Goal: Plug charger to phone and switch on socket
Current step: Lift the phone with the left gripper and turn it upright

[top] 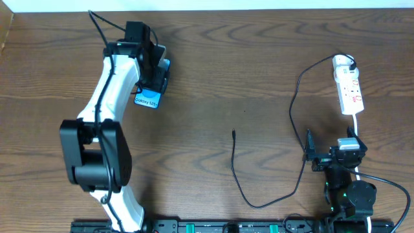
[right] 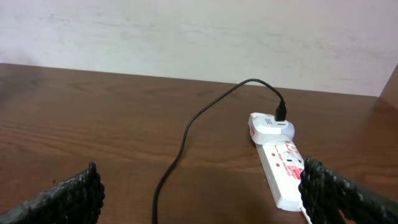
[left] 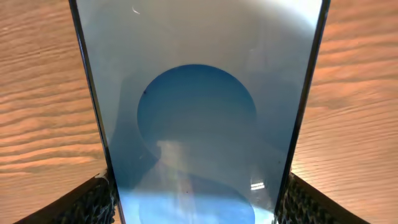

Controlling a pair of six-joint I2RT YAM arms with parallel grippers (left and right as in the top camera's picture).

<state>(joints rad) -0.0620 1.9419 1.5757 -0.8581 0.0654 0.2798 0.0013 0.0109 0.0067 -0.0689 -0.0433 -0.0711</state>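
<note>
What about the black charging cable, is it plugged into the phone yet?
Unplugged. The cable ends loose on the table, far from the phone.

Bare wood lies open across the middle of the table [top: 213, 58], from the phone [top: 149, 99] to the charger [top: 234, 152] tip. The left arm [top: 107, 97] bars the left side, and the phone fills the gap between the left gripper [left: 196, 199] fingers. The right gripper [right: 199, 180], jaws wide, faces the socket [right: 280, 165]. The charger's cable curves through the space ahead of it, and the white cord [top: 355, 123] lies by its right finger.
</note>
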